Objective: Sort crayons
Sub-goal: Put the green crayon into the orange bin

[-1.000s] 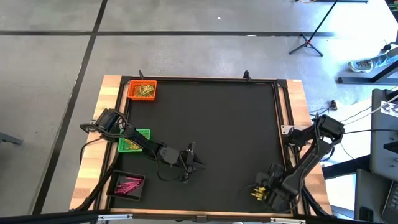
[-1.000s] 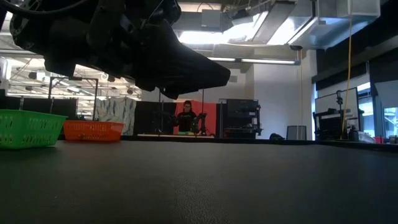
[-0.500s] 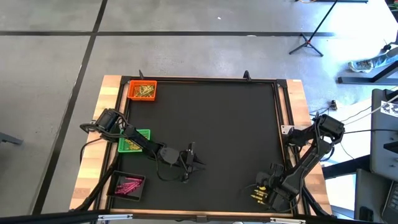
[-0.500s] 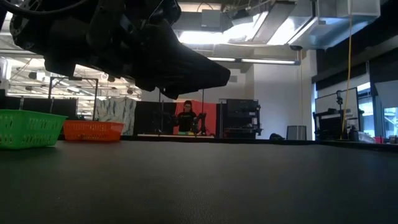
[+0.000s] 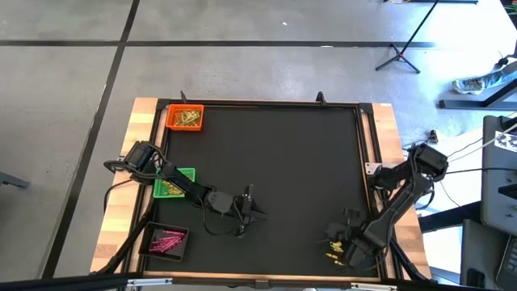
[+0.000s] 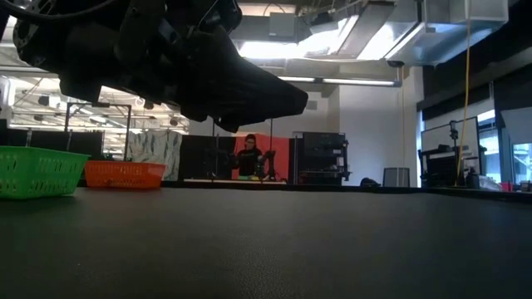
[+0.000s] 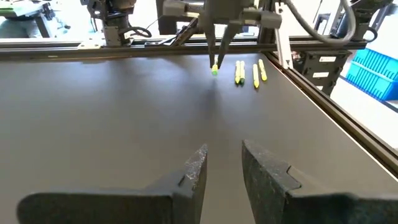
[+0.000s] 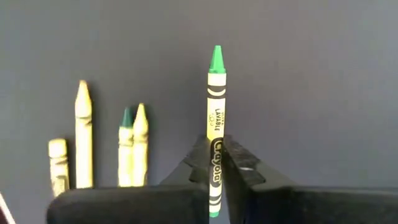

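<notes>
My right gripper (image 8: 215, 163) stands at the mat's near right corner (image 5: 343, 242), pointing down and shut on a green-tipped crayon (image 8: 215, 106) with a yellow-green wrapper. Several more crayons (image 8: 83, 134) lie flat on the black mat beside it, side by side (image 7: 249, 73). My left gripper (image 7: 222, 168) hovers over the middle of the mat near the front (image 5: 246, 212), open with a narrow gap and nothing between its fingers, facing the right gripper. My right gripper pinches the crayon's wrapped shaft near its flat end (image 8: 215, 146) between its two fingers. The fingers come from above and cross the crayon. The crayon is held roughly level between the fingertips, green tip (image 7: 214, 70) toward my left gripper, just over the mat; whether the tip touches it I cannot tell.
An orange tray (image 5: 185, 117) with yellowish crayons sits at the far left corner, a green tray (image 5: 174, 183) with yellow ones at the left edge, a black tray (image 5: 166, 240) with pink ones at the near left. A raised frame (image 5: 365, 145) rims the mat.
My right arm has shifted slightly; its gripper has come up a little from the crayons at the near right corner. My left arm has kept still.
</notes>
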### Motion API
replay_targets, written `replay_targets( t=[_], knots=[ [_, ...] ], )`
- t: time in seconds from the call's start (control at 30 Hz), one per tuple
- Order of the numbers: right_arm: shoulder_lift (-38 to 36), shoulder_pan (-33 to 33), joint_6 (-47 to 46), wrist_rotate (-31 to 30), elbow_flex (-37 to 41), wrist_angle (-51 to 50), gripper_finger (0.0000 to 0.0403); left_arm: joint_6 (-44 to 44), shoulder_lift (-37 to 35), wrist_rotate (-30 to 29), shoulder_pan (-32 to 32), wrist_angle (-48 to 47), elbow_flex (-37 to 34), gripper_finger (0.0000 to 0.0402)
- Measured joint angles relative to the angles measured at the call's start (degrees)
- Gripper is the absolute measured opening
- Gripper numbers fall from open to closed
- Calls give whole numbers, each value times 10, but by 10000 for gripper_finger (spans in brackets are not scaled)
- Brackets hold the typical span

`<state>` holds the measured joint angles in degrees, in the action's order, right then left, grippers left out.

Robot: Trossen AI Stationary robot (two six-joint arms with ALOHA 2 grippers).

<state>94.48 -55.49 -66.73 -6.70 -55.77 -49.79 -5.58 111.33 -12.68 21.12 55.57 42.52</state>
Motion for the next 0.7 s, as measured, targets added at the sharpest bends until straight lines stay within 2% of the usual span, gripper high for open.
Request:
replay_targets(
  t=[0.2, 0.3, 0.53, 0.7],
  knots=[
    [-34, 43, 100, -85, 3, 2, 9, -19, 0, -19, -9, 6, 0, 87],
    [-39, 73, 156, -120, 2, 11, 10, -38, 0, -22, -17, -1, 0, 106],
    [-40, 160, 312, -130, 45, 148, 7, -49, 0, -24, -28, -7, 0, 170],
    [-59, 215, 385, -135, 90, 216, 7, -29, 0, -41, -29, -7, 0, 175]
  ],
)
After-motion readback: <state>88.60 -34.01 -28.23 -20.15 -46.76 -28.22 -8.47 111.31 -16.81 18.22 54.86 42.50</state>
